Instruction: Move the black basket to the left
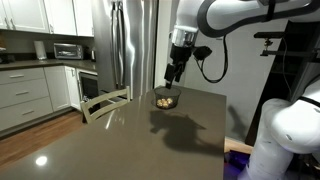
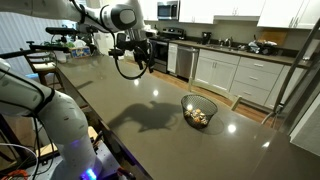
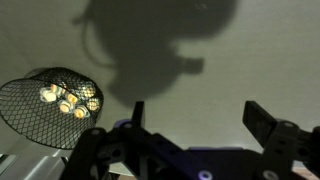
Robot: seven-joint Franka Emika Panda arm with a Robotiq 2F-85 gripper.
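- One gripper [image 3: 195, 118] is in the scene, at the end of the single arm. Its two dark fingers [image 3: 265, 122] stand wide apart with nothing between them, so it is released and empty.
- In both exterior views the gripper hangs in the air above the table [image 1: 110, 140], pointing downward and touching nothing.
- Below it, the arm casts a broad dark shadow [image 2: 148, 118] on the smooth grey-brown tabletop.
- The black basket [image 3: 52, 102] sits at the left side of the wrist view, well off the line between the fingers. No finger is around its rim.
- In an exterior view the black basket [image 1: 165, 99] rests on the far part of the table, near the far edge, just below and slightly left of the gripper [image 1: 173, 76].
- In an exterior view from another side, the black basket [image 2: 199, 111] stands toward the right of the table, with the gripper [image 2: 141, 60] higher up, to its left and farther back.
- The basket is round wire mesh, upright, with pale tan rounded items [image 3: 68, 100] inside. Being round, it has no long axis to line up with.
- My judgement: the coming move depends on this sideways offset. The gripper would need to shift over the basket and come down on its rim before it can carry the basket left.
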